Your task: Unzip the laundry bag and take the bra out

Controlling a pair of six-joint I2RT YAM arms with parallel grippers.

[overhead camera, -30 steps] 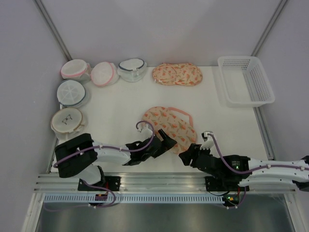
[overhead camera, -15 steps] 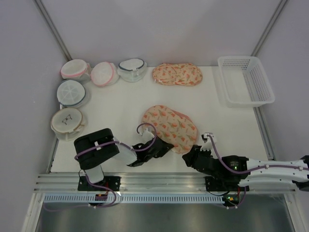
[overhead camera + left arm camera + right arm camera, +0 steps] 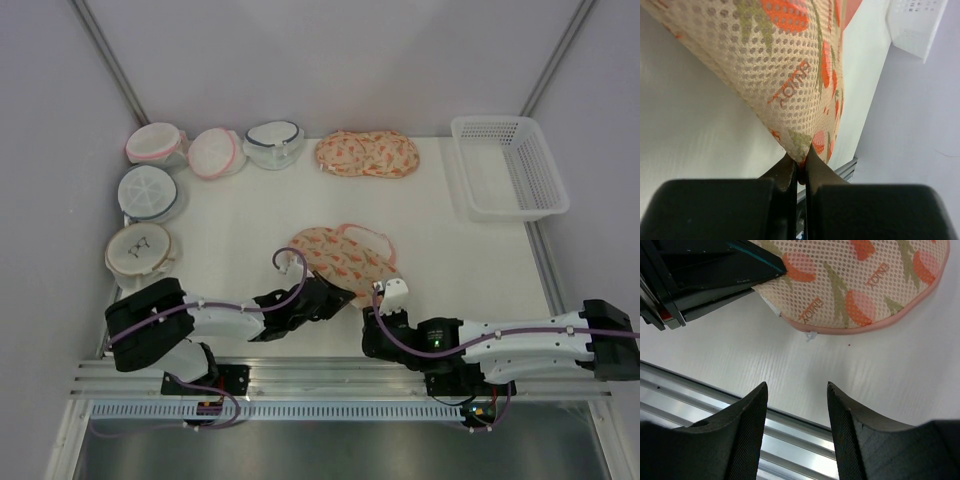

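Note:
The peach, orange-printed laundry bag [image 3: 338, 254] lies mid-table. Its near edge is pinched and lifted by my left gripper [image 3: 336, 298]. In the left wrist view the mesh fabric [image 3: 780, 60] narrows to a corner between the shut jaws of that gripper [image 3: 800, 161]. My right gripper [image 3: 371, 327] hovers open just beside the bag's near rim, over the table's front edge. In the right wrist view the right gripper [image 3: 796, 390] holds nothing, and the bag's pink trim [image 3: 860, 329] and a small white zip tab [image 3: 811, 336] lie ahead of it. The bra is hidden.
A look-alike printed bag [image 3: 367, 154] lies at the back centre. Several round mesh bags [image 3: 150, 190] line the back left. A white basket [image 3: 508, 165] stands at the back right. The metal rail [image 3: 740, 410] runs right under the right gripper, and the left arm's black fingers [image 3: 715, 275] are close by.
The left gripper has shut on the bag's near edge. The right arm has swung left to the bag's near rim.

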